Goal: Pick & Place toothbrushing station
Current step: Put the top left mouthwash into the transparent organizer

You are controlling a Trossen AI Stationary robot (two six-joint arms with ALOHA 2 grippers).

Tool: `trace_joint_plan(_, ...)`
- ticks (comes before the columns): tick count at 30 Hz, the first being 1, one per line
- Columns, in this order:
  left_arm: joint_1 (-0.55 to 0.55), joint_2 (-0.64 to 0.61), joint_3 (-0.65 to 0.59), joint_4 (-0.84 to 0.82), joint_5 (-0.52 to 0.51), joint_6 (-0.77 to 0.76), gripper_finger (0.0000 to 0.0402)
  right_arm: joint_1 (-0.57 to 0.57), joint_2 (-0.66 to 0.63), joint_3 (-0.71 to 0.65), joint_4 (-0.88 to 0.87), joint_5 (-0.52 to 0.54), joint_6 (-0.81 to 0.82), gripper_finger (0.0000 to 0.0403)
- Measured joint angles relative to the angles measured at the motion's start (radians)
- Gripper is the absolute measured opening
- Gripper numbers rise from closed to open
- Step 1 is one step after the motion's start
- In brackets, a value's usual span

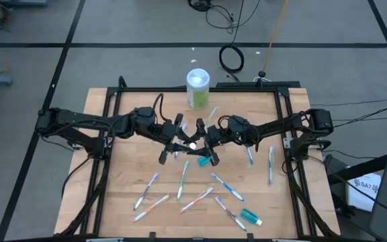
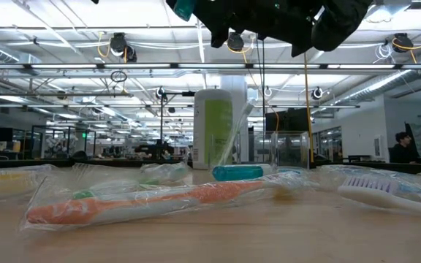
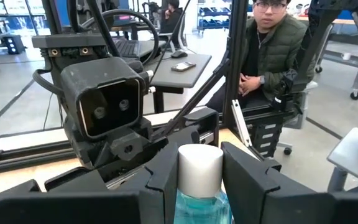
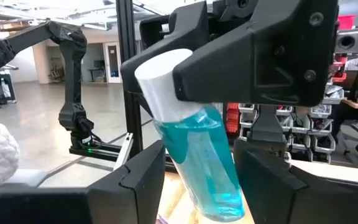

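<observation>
A teal tube with a white cap (image 4: 197,137) is held up over the middle of the table between both grippers. It shows in the high view (image 1: 205,160) too. My left gripper (image 3: 199,180) comes from the table's left and is shut on the cap end. My right gripper (image 4: 197,186) comes from the right and is closing on the teal body. Several slim toothbrushes (image 1: 182,178) lie flat on the near half of the table, and a second teal tube (image 1: 250,216) lies near the front right. I can make out clear bags around toothbrushes in the low view. My left gripper pinches the tube at its white cap (image 3: 199,163), one finger on each side. The fingers reach in roughly level from the table's left. The tube is lifted clear of the table. My right gripper has the tube's teal body (image 4: 194,165) between its two fingers, near the end away from the cap. The fingers come from the table's right, opposite the left gripper. The tube stands slanted in the hold, cap end up (image 4: 160,74), clear of the table.
A white and green bottle (image 1: 197,89) stands at the table's far middle, with one toothbrush (image 1: 212,115) beside it. More toothbrushes lie at the right (image 1: 271,165). In the low view an orange wrapped toothbrush (image 2: 159,201) lies nearest. A person (image 3: 272,50) sits beyond the table.
</observation>
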State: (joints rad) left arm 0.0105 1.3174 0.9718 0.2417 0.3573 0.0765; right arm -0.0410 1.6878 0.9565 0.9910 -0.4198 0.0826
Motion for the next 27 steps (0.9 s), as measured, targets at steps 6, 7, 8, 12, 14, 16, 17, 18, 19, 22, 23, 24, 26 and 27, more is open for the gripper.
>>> trace_joint_plan(6, 0.0, 0.0, 0.0, -0.002, 0.0, 0.0, 0.0104, 0.0, 0.0, 0.0, -0.002, -0.002, -0.005, 0.0158)
trace_joint_plan(7, 0.0, 0.0, 0.0, -0.002, 0.0, -0.002, 0.0104, -0.001, 0.0, 0.0, -0.002, -0.003, -0.005, 0.0156)
trace_joint_plan(8, 0.0, 0.0, 0.0, -0.002, 0.0, -0.004, 0.0104, -0.002, 0.0, 0.0, -0.002, -0.003, -0.005, 0.0154)
trace_joint_plan(12, 0.0, 0.0, 0.0, -0.005, 0.001, -0.004, 0.0104, -0.003, 0.0, 0.0, -0.003, -0.004, -0.005, 0.015)
trace_joint_plan(14, 0.0, 0.0, 0.0, -0.005, 0.001, -0.002, 0.0104, -0.004, 0.0, 0.0, -0.003, -0.004, -0.005, 0.0149)
trace_joint_plan(16, 0.0, 0.0, 0.0, -0.005, 0.001, -0.001, 0.0104, -0.005, 0.0, 0.0, -0.003, -0.004, -0.005, 0.0149)
trace_joint_plan(17, 0.0, 0.0, 0.0, -0.005, 0.001, 0.001, 0.0104, -0.005, 0.0, 0.0, -0.003, -0.004, -0.005, 0.0149)
trace_joint_plan(18, 0.0, 0.0, 0.0, -0.005, 0.001, 0.003, 0.0104, -0.005, 0.0, 0.0, -0.003, -0.004, -0.005, 0.0149)
trace_joint_plan(19, 0.0, 0.0, 0.0, -0.005, 0.001, 0.008, 0.0104, -0.005, 0.0, -0.001, -0.003, -0.004, -0.005, 0.0149)
trace_joint_plan(22, 0.0, 0.0, 0.0, -0.006, 0.001, 0.023, 0.0104, -0.005, 0.0, -0.001, -0.003, -0.003, -0.005, 0.0149)
trace_joint_plan(23, 0.0, 0.0, 0.0, -0.006, 0.001, 0.026, 0.0105, -0.005, 0.0, -0.001, -0.003, -0.003, -0.005, 0.0149)
trace_joint_plan(24, 0.001, 0.0, 0.0, -0.006, 0.001, 0.027, 0.0108, -0.005, 0.0, -0.001, -0.003, -0.003, -0.009, 0.0149)
trace_joint_plan(26, 0.001, 0.0, 0.0, -0.008, 0.0, 0.032, 0.0118, -0.005, 0.0, -0.001, -0.008, -0.003, -0.02, 0.0149)
trace_joint_plan(27, 0.001, 0.0, 0.0, -0.008, -0.005, 0.037, 0.0125, -0.006, 0.0, -0.001, -0.009, -0.001, -0.019, 0.0148)
